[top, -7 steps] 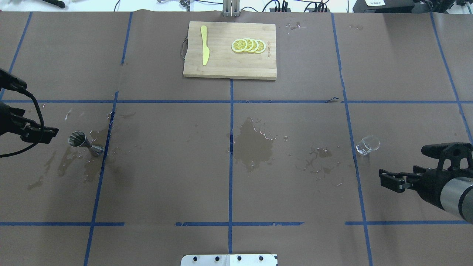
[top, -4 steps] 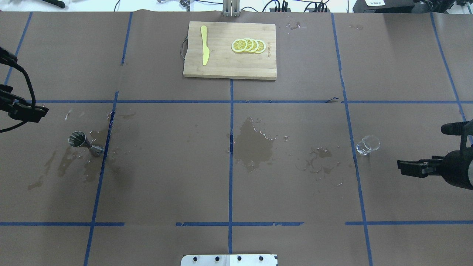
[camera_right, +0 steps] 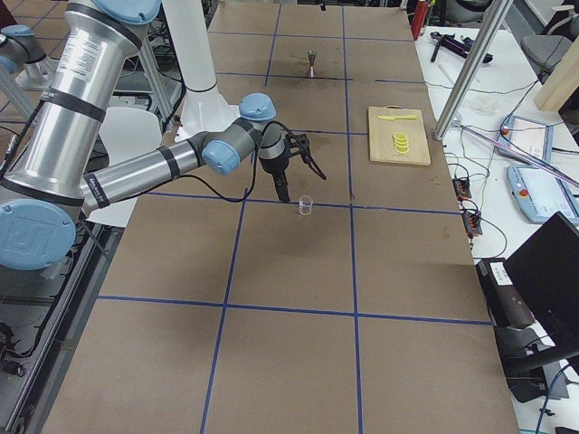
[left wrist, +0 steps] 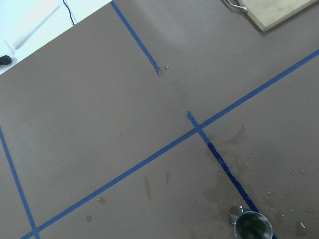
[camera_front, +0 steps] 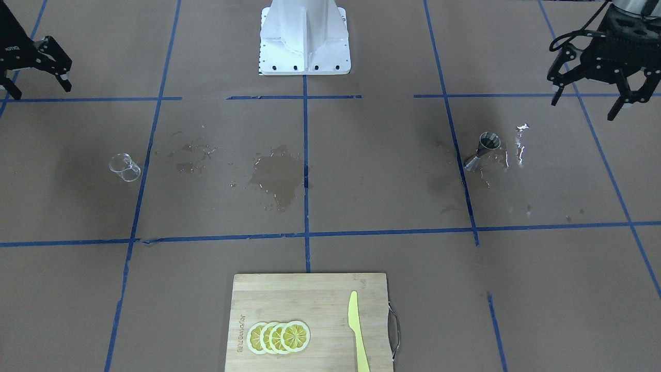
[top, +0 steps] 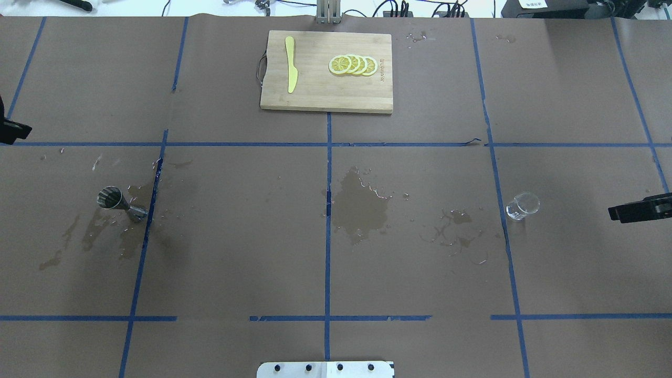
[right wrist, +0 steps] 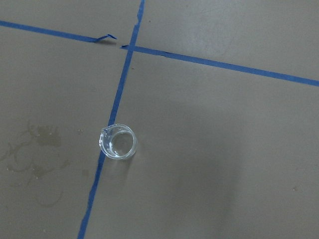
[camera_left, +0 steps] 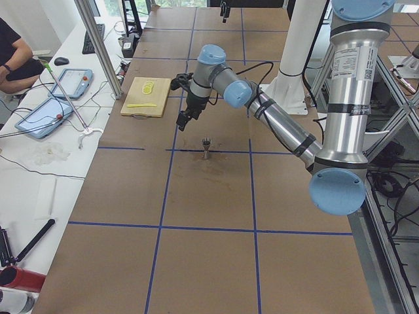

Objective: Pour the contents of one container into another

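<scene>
The clear glass beaker stands upright on the brown table on the right side, also seen from above in the right wrist view. The metal jigger stands on a wet patch at the left, and its rim shows at the bottom of the left wrist view. My left gripper hangs open and empty, above and off to the side of the jigger. My right gripper is open and empty too, well apart from the beaker. In the overhead view only their tips show at the edges.
A wooden cutting board with lemon slices and a yellow knife lies at the far middle. Wet stains spread over the centre. The white robot base sits at the near edge.
Both arms have drawn back outward. The left gripper moved away from the jigger toward the left edge, the right one away from the beaker toward the right edge. Beaker and jigger stayed put.
</scene>
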Robot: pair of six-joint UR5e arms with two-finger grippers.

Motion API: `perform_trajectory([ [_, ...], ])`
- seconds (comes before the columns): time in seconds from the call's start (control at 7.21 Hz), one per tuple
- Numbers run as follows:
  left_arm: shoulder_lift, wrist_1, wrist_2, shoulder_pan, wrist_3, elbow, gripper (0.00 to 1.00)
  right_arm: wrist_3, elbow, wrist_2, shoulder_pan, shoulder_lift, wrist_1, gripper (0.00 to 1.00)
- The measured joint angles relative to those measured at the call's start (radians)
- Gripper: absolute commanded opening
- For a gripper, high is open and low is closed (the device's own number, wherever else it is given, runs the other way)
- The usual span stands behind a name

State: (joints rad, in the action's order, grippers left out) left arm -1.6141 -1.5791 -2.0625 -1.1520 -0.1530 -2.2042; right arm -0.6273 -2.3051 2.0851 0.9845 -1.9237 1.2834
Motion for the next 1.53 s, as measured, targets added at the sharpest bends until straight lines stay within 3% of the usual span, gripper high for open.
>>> perform_trajectory([
  [0.42, -0.055, -0.001, -0.169, -0.162, 0.188, 0.189, 1.00, 0.389, 0.044, 0.096, 0.204, 0.091, 0.263, 1.00],
  [0.69, -0.081, -0.003, -0.225, -0.248, 0.281, 0.299, 1.00, 0.664, 0.175, 0.185, 0.379, 0.149, 0.365, 1.00],
  [1.11, -0.105, -0.007, -0.298, -0.344, 0.388, 0.464, 1.00, 0.944, 0.472, 0.319, 0.609, 0.233, 0.391, 1.00],
  [1.53, -0.064, -0.017, -0.340, -0.409, 0.462, 0.605, 1.00, 0.955, 0.555, 0.363, 0.714, 0.240, 0.388, 1.00],
])
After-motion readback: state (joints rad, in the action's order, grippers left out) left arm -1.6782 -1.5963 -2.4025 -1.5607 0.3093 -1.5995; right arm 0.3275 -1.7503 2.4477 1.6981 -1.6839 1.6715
